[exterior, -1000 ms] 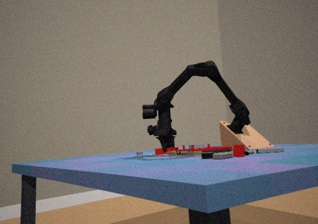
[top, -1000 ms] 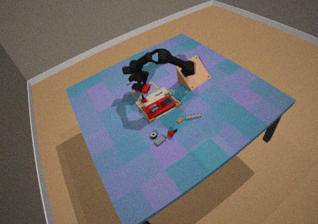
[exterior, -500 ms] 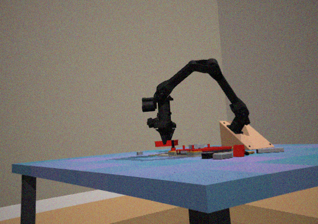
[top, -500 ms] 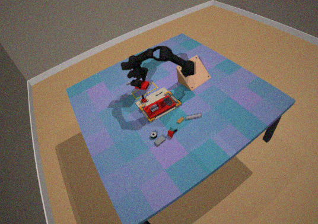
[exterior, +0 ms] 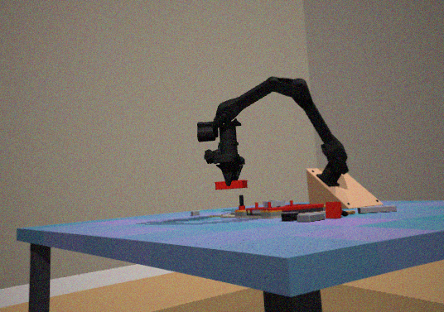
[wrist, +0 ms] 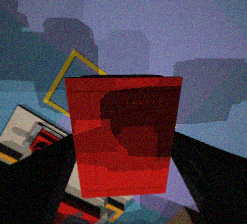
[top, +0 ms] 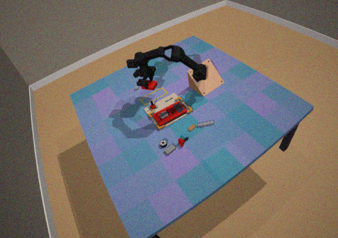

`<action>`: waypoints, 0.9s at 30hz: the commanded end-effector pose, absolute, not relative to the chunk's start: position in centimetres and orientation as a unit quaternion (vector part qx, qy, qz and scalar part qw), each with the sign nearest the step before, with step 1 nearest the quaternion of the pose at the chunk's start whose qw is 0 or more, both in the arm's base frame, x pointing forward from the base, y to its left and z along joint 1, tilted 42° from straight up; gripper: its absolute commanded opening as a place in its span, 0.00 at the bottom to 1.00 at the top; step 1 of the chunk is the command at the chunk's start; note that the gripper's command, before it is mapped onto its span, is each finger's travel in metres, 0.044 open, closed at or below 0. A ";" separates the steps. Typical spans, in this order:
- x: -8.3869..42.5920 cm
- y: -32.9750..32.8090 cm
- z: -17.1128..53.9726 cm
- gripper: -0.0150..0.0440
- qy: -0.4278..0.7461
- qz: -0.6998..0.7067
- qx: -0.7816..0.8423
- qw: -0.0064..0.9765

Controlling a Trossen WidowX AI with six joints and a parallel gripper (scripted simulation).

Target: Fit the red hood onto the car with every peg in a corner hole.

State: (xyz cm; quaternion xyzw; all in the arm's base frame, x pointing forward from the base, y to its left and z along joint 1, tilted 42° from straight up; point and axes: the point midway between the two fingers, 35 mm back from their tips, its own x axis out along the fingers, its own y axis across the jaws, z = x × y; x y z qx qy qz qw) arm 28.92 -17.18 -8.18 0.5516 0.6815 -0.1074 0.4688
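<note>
My gripper (top: 147,81) (exterior: 230,180) is shut on the red hood (top: 149,84) (exterior: 231,184) (wrist: 121,135) and holds it in the air, well above the table. In the wrist view the hood fills the middle between my two dark fingers. The red car chassis (top: 169,112) (exterior: 290,207) sits in its yellow-cornered jig (top: 175,120) on a white base, in front of and to the right of the hood. The grey engine block (top: 163,115) lies on the deck. The pegs are too small to make out.
A yellow outlined rectangle (top: 142,100) (wrist: 60,77) is marked on the table below the hood. A small black and red post (top: 152,105) (exterior: 241,201) stands on the white base. Loose small parts (top: 170,148) (top: 205,123) lie in front of the jig. The arm's tan wedge mount (top: 208,77) (exterior: 348,192) stands behind.
</note>
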 end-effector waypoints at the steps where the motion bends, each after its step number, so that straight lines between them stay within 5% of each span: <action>1: 28.9 -17.8 -7.5 0.25 0.681 -0.108 0.549 0.472; 27: 34.5 -9.7 0.9 0.25 0.688 0.033 0.426 0.586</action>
